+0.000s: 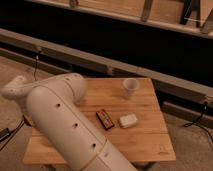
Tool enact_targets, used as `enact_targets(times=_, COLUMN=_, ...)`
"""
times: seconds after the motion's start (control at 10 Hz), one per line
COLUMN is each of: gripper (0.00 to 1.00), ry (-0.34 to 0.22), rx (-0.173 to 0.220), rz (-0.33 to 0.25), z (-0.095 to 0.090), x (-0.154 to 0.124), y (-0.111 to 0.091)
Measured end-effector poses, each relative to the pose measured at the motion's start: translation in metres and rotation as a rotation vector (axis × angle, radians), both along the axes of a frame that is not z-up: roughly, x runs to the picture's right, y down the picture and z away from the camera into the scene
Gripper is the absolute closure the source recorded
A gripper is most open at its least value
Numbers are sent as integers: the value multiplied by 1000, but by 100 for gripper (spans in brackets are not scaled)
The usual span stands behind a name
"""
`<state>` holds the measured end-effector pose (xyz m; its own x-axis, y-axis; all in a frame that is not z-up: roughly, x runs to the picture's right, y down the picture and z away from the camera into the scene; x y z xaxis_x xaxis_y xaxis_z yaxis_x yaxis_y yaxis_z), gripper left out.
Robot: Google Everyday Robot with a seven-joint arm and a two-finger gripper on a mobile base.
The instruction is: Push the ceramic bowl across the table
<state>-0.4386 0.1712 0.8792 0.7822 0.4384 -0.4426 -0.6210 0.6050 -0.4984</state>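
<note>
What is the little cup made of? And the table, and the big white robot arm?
The cup looks like thin, see-through plastic; it is pale and the wood shows faintly through it. The table looks like light-brown wood, with plank lines running along it. The arm looks like smooth white plastic, though painted metal is possible; it has a soft sheen and small holes. The gripper is hidden behind the arm.

Dim room; a grey rail (pixel 100 60) crosses before a dark wall (pixel 115 37); concrete floor (pixel 15 70) below; gripper unseen.
</note>
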Motion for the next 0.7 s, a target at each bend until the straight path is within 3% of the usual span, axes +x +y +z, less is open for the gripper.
enact_targets(times=0.2, gripper=35, ry=-12, rx=52, rz=-23, z=0, x=-22, y=-14)
enact_targets(times=0.4, gripper=35, ry=-15, rx=74, rz=-28, z=-6, x=-34, y=-24)
enact_targets(times=0.6, gripper=35, ry=-18, rx=58, rz=-17, z=-19, x=-39, y=-27)
enact_targets(times=0.7, gripper=35, ry=-21, rx=24, rz=-5, z=-28, x=-40, y=-23)
